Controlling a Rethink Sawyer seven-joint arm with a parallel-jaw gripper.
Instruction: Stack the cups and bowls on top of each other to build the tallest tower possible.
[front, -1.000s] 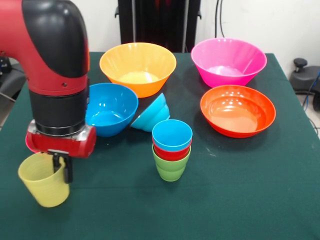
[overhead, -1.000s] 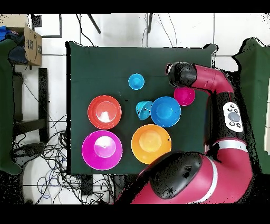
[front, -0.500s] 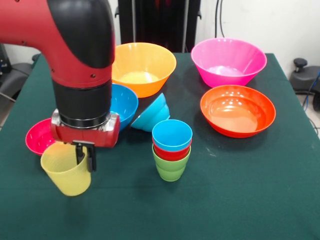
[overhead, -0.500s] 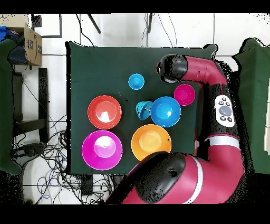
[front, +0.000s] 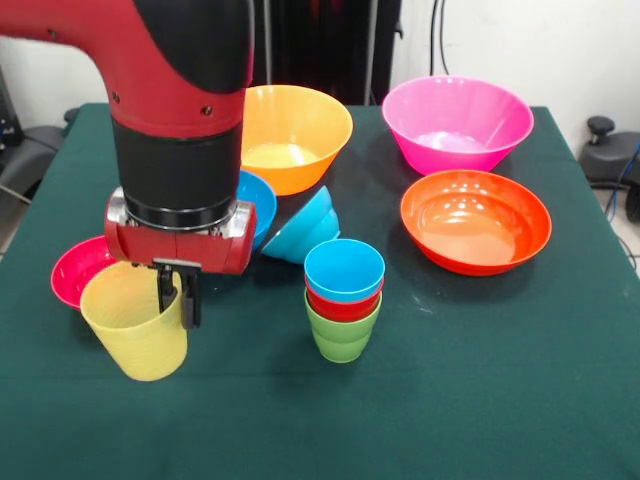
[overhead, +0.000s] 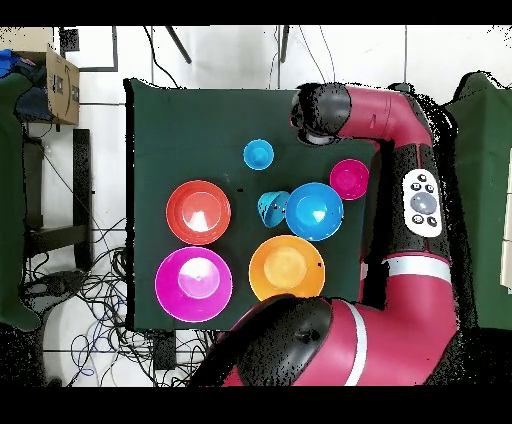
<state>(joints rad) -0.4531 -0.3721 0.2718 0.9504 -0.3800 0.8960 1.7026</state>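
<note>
The ribbed translucent yellow plastic cup (front: 135, 322) hangs upright, mouth up, clear of the dark green table cloth (front: 480, 380), at the left of the front view. The black two-fingered gripper (front: 178, 296) under the red and black arm (front: 180, 120) is clamped on the cup's rim: one dark finger (front: 190, 300) lies against the outside of the wall, and a second shows through the plastic inside. In the overhead view the arm's wrist covers the cup.

Right of it on the cloth stands the tower (front: 343, 300): a lime green tapered cup (front: 341, 338) at the base, a red cup (front: 342, 303) nested in it, and a light blue cup (front: 344, 269) on top, all mouth up.

Just behind the held cup sits the small magenta round bowl (front: 76, 270). The medium blue bowl (front: 256, 205) is partly hidden by the wrist, with the small light blue bowl (front: 303, 228) tipped on its side against it. Farther back stand the large yellow-orange bowl (front: 295, 135) and the large pink bowl (front: 457, 122). The wide red-orange bowl (front: 476, 220) lies in front of the pink one.
</note>
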